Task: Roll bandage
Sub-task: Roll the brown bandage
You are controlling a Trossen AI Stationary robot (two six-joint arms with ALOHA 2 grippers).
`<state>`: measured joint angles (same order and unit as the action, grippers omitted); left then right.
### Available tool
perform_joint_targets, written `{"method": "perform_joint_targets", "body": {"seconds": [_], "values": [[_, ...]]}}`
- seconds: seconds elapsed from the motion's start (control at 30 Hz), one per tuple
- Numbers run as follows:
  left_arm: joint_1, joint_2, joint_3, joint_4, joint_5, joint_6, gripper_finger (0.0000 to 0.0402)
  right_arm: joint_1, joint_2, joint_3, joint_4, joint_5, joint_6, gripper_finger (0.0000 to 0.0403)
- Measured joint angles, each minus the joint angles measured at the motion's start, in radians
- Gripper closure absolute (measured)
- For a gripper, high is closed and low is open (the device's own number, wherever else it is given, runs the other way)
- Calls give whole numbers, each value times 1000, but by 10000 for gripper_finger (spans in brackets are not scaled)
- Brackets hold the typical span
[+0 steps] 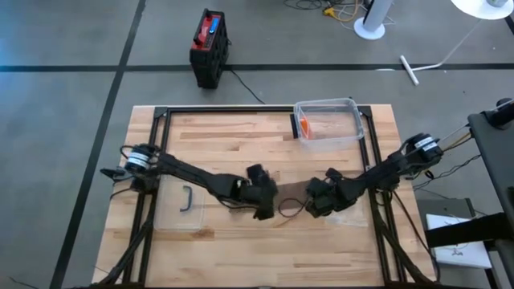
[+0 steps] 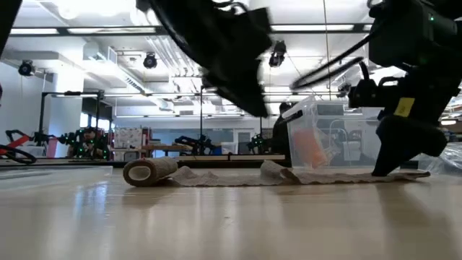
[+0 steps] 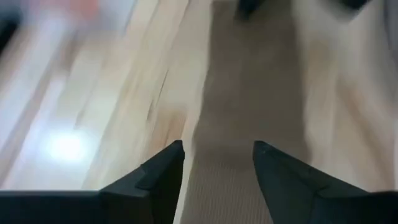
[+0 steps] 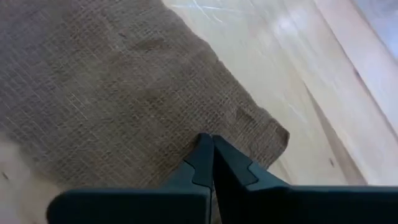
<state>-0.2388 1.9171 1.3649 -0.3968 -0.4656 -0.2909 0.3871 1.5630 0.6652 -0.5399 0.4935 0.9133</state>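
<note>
A tan woven bandage (image 2: 289,175) lies as a flat strip on the wooden table, with a rolled-up end (image 2: 148,171) resting on the tabletop. In the high view the strip (image 1: 292,193) runs between the two grippers. My left gripper (image 3: 217,158) is open and hangs above the strip, clear of it; in the low view it (image 2: 251,101) is well above the table. My right gripper (image 4: 210,144) is shut, and its tips are down on the flat end of the bandage (image 4: 124,93). My right gripper presses its shut fingertips (image 4: 205,152) down on the bandage's flat free end (image 4: 249,124), a little in from its corner. It comes slanting down from above. The cloth lies flat on the table under the tips (image 2: 381,169).
A clear plastic box (image 1: 328,124) with something orange inside stands at the far side of the table. A clear flat lid with a dark handle (image 1: 186,199) lies at the left. A thin dark cable (image 1: 291,210) loops near the grippers. A black and red device (image 1: 210,44) sits on the floor beyond.
</note>
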Motion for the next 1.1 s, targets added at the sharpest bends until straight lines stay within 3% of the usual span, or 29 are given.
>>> {"method": "perform_joint_targets", "body": {"seconds": [0.07, 0.2, 0.3, 0.53, 0.63, 0.73, 0.97, 1.1], "values": [[-13, -37, -16, -119, -6, -88, 212, 11, 10, 2, -7, -23, 45, 403], [-64, -122, -108, -155, -87, -176, 224, 59, 18, 62, -134, -106, 202, 403], [-102, -194, -211, -129, -110, -245, 238, 111, 19, 121, -251, -180, 300, 403], [-193, -341, -441, 55, -121, -325, 259, 204, 54, 231, -252, -328, 365, 403], [-226, -365, -526, 235, -119, -320, 259, 215, 64, 279, -256, -288, 342, 403], [-241, -353, -557, 301, -120, -357, 258, 206, 75, 310, -269, -220, 301, 403], [-246, -286, -562, 209, -9, -432, 266, 167, 70, 362, -265, -174, 190, 403], [-241, -291, -570, 71, -35, -426, 271, 148, 71, 376, -269, -172, 132, 403]]}}
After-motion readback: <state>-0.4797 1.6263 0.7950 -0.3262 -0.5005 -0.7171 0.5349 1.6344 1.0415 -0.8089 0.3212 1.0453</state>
